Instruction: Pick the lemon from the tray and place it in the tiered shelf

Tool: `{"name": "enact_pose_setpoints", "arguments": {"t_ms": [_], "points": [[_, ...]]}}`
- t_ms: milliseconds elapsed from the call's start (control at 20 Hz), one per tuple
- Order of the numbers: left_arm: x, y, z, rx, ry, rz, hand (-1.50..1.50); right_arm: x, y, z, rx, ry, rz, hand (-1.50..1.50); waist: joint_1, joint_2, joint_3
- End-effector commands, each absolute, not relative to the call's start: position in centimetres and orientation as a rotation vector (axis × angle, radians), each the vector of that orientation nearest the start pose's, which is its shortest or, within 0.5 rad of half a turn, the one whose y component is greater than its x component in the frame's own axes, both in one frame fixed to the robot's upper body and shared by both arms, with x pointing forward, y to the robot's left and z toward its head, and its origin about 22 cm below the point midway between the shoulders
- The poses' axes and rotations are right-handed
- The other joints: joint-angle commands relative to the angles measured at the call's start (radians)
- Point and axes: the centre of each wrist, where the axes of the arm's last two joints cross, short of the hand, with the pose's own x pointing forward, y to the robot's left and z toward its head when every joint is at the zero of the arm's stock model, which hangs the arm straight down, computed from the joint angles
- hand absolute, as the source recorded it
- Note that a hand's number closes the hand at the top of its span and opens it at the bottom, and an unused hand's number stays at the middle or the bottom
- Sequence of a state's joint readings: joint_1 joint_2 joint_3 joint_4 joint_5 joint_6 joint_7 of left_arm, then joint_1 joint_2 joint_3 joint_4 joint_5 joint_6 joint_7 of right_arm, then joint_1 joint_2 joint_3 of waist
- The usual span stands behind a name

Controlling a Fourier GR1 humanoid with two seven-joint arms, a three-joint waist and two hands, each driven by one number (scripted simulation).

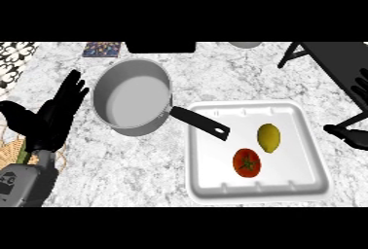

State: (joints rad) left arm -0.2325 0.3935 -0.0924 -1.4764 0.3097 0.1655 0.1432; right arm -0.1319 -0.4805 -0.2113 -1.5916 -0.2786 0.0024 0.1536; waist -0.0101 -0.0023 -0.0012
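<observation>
1. We see our left hand [52, 114] open at the view's left, fingers up, holding nothing.
2. Our right hand [352, 133] shows at the right edge; we cannot tell its fingers.
3. Left of it, the smooth yellow lemon [268, 137] lies in the white tray [215, 192], beside a tomato [247, 163].
4. Farther off stands the black shelf [338, 61].

Layout: tray [305, 146] right, pan [133, 97] left of it, shelf [338, 63] far right behind.
Lemon [268, 137] and tomato [247, 163] sat in tray, lemon behind-right of tomato, apart. Pan handle [201, 121] reached over the tray's left rear corner.
</observation>
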Motion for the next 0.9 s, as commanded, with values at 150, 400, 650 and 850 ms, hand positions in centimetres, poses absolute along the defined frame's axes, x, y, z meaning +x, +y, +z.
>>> {"name": "enact_pose_setpoints", "arguments": {"t_ms": [150, 400, 650, 850], "points": [[29.5, 27.6, 6.4, 0.087, -1.526, -0.06, 0.0, 25.7, -35.5, 13.9, -0.535, -1.238, 0.589, -1.5, 0.01, -0.003, -0.007], [30.7, 27.5, 7.5, 0.082, -1.538, -0.075, 0.0, 27.1, -32.4, 16.7, -0.847, -1.058, 0.794, -1.5, 0.04, 0.008, -0.005], [30.1, 26.5, 7.3, 0.058, -1.532, -0.076, 0.0, 29.0, -25.0, 16.6, -0.829, -0.977, 0.796, -1.5, 0.037, 0.003, 0.0], [30.0, 28.5, 7.2, 0.089, -1.535, -0.073, 0.0, 30.4, -22.0, 14.9, -0.807, -0.929, 0.835, -1.5, 0.022, 0.003, 0.001]]}}
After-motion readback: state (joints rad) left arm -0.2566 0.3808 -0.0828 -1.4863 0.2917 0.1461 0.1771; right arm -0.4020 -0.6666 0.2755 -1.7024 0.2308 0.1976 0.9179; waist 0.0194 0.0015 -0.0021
